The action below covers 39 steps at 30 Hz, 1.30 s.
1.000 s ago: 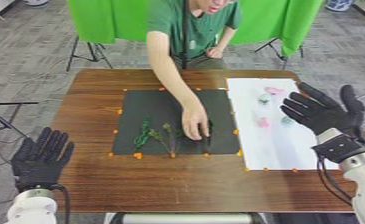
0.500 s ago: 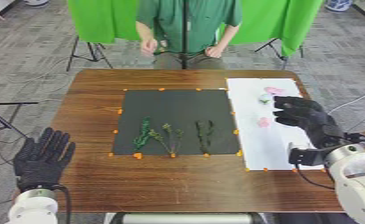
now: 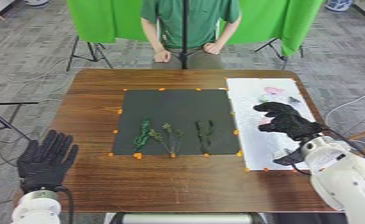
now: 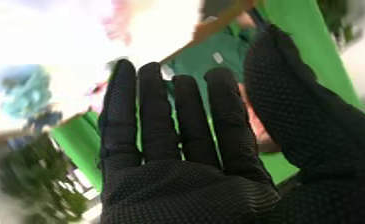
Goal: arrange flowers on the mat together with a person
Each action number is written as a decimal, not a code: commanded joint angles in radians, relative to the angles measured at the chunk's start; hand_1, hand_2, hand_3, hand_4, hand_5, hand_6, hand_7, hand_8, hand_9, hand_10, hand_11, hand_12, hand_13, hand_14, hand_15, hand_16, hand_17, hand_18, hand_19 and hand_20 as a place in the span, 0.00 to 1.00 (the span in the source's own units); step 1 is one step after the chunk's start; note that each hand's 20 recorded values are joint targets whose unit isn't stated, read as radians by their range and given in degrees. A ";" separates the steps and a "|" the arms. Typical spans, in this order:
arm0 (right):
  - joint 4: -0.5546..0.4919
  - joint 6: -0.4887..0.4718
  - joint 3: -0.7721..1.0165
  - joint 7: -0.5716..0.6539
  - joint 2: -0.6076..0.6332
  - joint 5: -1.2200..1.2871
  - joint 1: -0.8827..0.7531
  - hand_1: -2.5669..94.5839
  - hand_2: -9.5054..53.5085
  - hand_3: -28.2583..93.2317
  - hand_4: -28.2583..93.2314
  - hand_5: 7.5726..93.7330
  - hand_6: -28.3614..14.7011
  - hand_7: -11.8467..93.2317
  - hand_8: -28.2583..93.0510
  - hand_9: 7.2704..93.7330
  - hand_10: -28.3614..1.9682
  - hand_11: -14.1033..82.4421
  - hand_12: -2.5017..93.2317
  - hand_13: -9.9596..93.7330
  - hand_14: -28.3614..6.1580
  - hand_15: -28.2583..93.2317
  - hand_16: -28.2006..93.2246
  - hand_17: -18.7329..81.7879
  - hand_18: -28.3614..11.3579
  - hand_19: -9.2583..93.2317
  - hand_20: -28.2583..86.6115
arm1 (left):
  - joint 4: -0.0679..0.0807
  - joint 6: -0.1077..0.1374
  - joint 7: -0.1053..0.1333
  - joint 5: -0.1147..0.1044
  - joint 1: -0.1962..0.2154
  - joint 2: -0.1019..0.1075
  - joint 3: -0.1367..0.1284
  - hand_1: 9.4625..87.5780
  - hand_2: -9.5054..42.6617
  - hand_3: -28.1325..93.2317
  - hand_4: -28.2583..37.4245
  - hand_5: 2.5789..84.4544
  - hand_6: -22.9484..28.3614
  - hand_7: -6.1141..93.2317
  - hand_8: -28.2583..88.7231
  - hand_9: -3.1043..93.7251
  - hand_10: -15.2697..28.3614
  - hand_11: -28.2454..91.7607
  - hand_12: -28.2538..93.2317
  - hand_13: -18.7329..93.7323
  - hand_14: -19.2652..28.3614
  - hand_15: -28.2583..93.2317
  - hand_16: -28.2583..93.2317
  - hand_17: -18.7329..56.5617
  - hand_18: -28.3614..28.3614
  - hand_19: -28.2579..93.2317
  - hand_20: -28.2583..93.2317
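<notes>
The right hand [image 3: 294, 125], fingers straight above the white sheet [image 3: 257, 150], should pinch a pink flower [image 3: 273, 90] low and lightly; the open left hand [image 3: 43, 170] can wait.

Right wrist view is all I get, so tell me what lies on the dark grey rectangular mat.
Observer: Three green plant stems lie side by side on the near half of the mat.
Operator: Now give me the position of the black-gloved left hand.
Observer: The left hand is open at the left edge of the brown wooden table.
Operator: Place my black-gloved right hand relative to that mat.
Observer: The right hand is to the mat's right, over the long white sheet.
</notes>
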 commanded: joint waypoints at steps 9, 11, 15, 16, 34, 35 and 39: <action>0.112 -0.116 -0.154 0.063 0.026 -0.614 0.143 0.54 0.00 0.89 0.00 0.39 0.66 0.35 0.10 0.40 0.58 0.29 0.20 0.51 0.57 0.44 0.42 0.36 0.29 0.72 0.47 | 0.004 0.013 -0.008 -0.010 0.012 -0.007 0.006 0.25 0.50 0.87 0.00 0.58 0.65 0.27 0.14 0.49 0.72 0.48 0.30 0.47 0.77 0.61 0.14 0.16 0.79 0.61 0.33; 0.117 -0.117 -0.157 0.050 0.020 -0.607 0.139 0.56 0.00 0.88 0.00 0.41 0.68 0.36 0.09 0.45 0.64 0.32 0.20 0.54 0.60 0.49 0.41 0.38 0.27 0.76 0.48 | 0.003 0.015 -0.009 -0.008 0.012 -0.008 0.004 0.25 0.50 0.87 0.00 0.58 0.65 0.27 0.14 0.49 0.72 0.48 0.30 0.47 0.77 0.61 0.14 0.16 0.79 0.61 0.33; 0.120 -0.130 -0.172 0.027 0.012 -0.597 0.135 0.57 0.00 0.86 0.00 0.45 0.70 0.36 0.09 0.52 0.63 0.36 0.21 0.58 0.62 0.55 0.41 0.39 0.27 0.77 0.51 | 0.004 0.016 -0.012 -0.008 0.011 -0.009 0.004 0.25 0.50 0.87 0.00 0.58 0.65 0.27 0.14 0.49 0.72 0.48 0.30 0.47 0.77 0.61 0.14 0.16 0.79 0.61 0.32; 0.121 -0.136 -0.177 0.021 0.011 -0.593 0.136 0.57 0.00 0.86 0.00 0.45 0.70 0.36 0.09 0.53 0.63 0.36 0.22 0.58 0.62 0.56 0.41 0.39 0.27 0.77 0.51 | 0.005 0.015 -0.012 -0.008 0.010 -0.009 0.004 0.25 0.50 0.87 0.00 0.58 0.65 0.27 0.14 0.49 0.72 0.48 0.30 0.47 0.77 0.61 0.14 0.16 0.79 0.61 0.32; 0.120 -0.109 -0.231 0.019 -0.007 -0.549 0.125 0.66 0.00 0.70 0.00 0.63 0.75 0.54 0.16 0.79 0.73 0.31 0.50 0.66 0.64 0.62 0.53 0.41 0.26 0.75 0.55 | 0.006 0.024 -0.022 -0.010 0.007 -0.015 0.003 0.25 0.50 0.87 0.00 0.59 0.65 0.27 0.14 0.49 0.72 0.48 0.30 0.47 0.77 0.61 0.14 0.16 0.79 0.61 0.32; 0.115 -0.103 -0.227 0.021 -0.007 -0.543 0.120 0.66 0.00 0.70 0.00 0.64 0.75 0.54 0.16 0.80 0.72 0.31 0.50 0.66 0.64 0.61 0.54 0.41 0.26 0.75 0.54 | 0.007 0.026 -0.023 -0.009 0.007 -0.015 0.003 0.25 0.50 0.87 0.00 0.59 0.65 0.27 0.14 0.49 0.72 0.48 0.30 0.47 0.77 0.61 0.14 0.16 0.79 0.61 0.32; 0.098 -0.055 -0.226 0.028 0.003 -0.563 0.108 0.64 0.00 0.73 0.00 0.60 0.75 0.53 0.16 0.78 0.74 0.29 0.49 0.66 0.66 0.59 0.55 0.40 0.26 0.74 0.54 | 0.007 0.024 -0.019 -0.019 0.006 -0.008 0.006 0.25 0.50 0.87 0.00 0.59 0.65 0.27 0.14 0.49 0.72 0.48 0.30 0.47 0.77 0.61 0.14 0.16 0.79 0.61 0.32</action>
